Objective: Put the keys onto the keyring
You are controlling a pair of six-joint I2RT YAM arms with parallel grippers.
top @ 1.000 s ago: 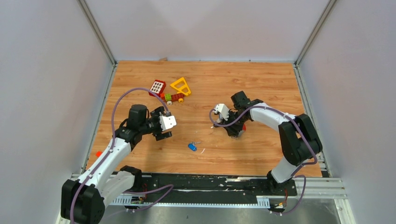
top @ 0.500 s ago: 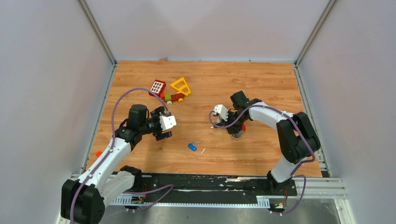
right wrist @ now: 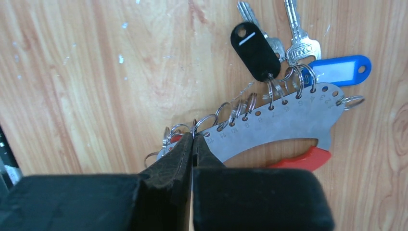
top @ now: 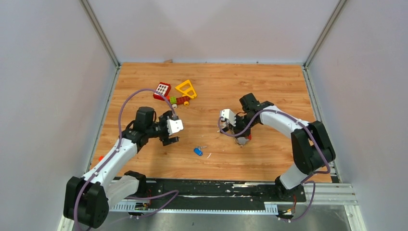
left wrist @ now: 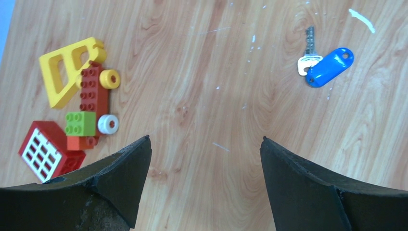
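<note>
Right gripper (right wrist: 193,142) was closed tight, tips pinching left end of curved steel keyring with red clip (right wrist: 284,120). Left gripper (left wrist: 204,154) hung wide, empty. Loose blue-headed silver key (left wrist: 329,67) lay ahead-right of it on table, nearer left arm, blade pointing away.

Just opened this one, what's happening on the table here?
The right gripper has its jaws shut on one end of the keyring, which lies on the table and already carries a black-tagged key and a blue-tagged key. The left gripper hovers with jaws open over bare wood. A loose blue key lies nearby, not yet on the keyring; toy blocks sit off to the side.
</note>
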